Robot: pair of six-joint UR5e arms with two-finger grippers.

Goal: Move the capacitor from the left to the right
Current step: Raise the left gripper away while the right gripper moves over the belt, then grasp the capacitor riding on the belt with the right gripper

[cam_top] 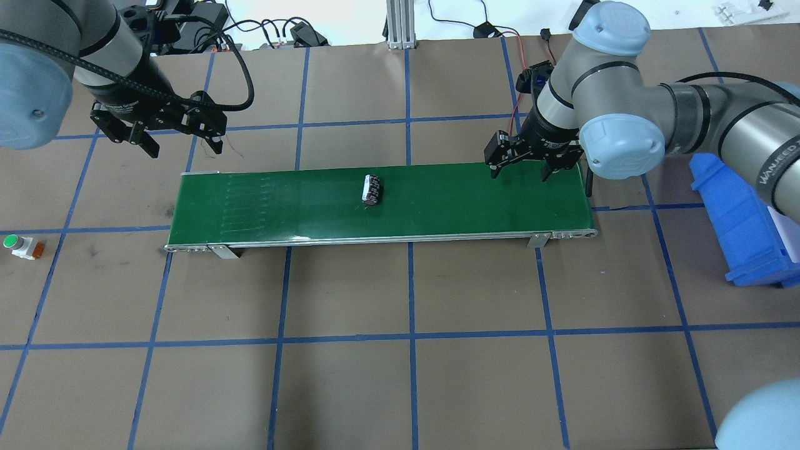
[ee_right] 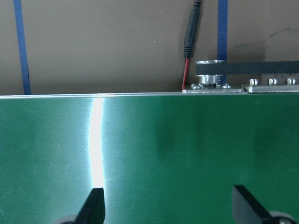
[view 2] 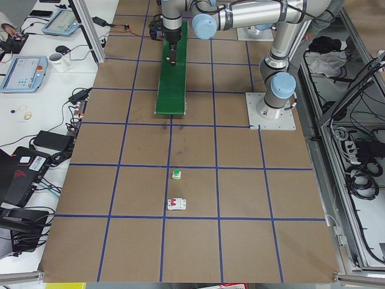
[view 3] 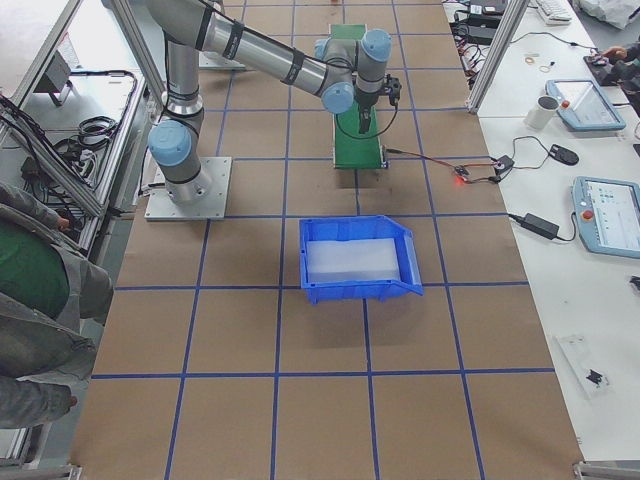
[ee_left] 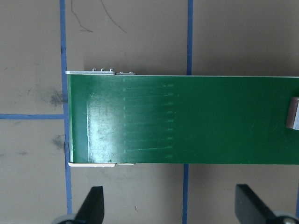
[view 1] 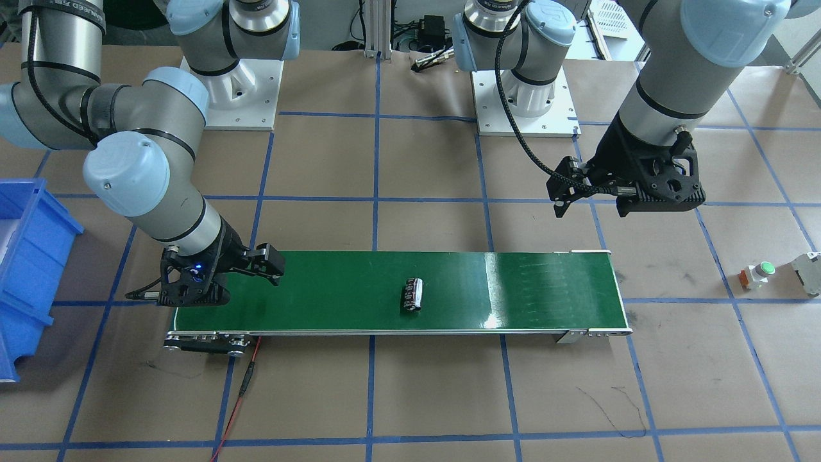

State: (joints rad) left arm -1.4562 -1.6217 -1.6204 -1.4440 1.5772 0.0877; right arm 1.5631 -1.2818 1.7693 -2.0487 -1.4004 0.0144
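Observation:
The capacitor (cam_top: 372,190), a small black cylinder with silvery stripes, lies on its side near the middle of the green conveyor belt (cam_top: 469,200). It also shows in the front view (view 1: 413,294) and at the right edge of the left wrist view (ee_left: 293,113). My left gripper (cam_top: 185,147) is open and empty, above the table just behind the belt's left end; its fingertips (ee_left: 96,196) are spread wide. My right gripper (cam_top: 520,172) is open and empty over the belt's right end, with fingertips (ee_right: 96,198) spread above the belt.
A green-topped white push button (cam_top: 14,244) sits on the table far left, with a white-grey boxy block (view 1: 808,273) beside it. A blue bin (cam_top: 744,225) stands at the right. A red wire (view 1: 247,378) runs from the belt's motor end.

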